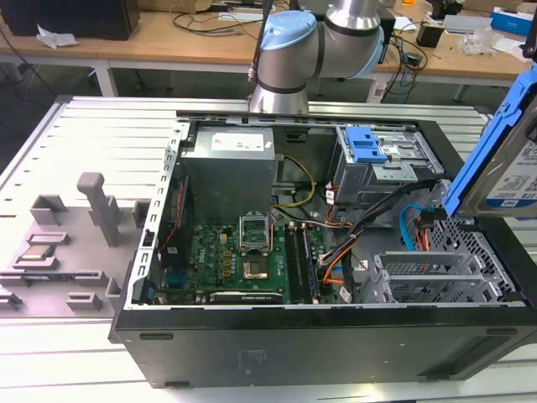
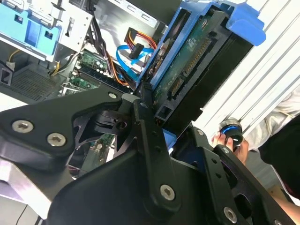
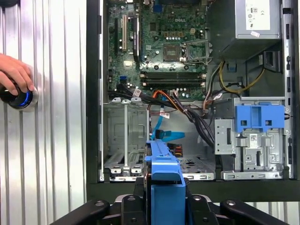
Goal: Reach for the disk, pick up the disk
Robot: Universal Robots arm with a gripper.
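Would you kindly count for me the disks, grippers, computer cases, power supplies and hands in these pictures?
Disk: 1, held in the gripper
Gripper: 1
Case: 1
Power supply: 1
Hand: 1
Total: 5

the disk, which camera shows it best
The second wrist view: the disk shows its circuit-board face and blue bracket, clamped in the gripper. The exterior view catches its labelled side at the frame's edge; the first wrist view shows its blue edge.
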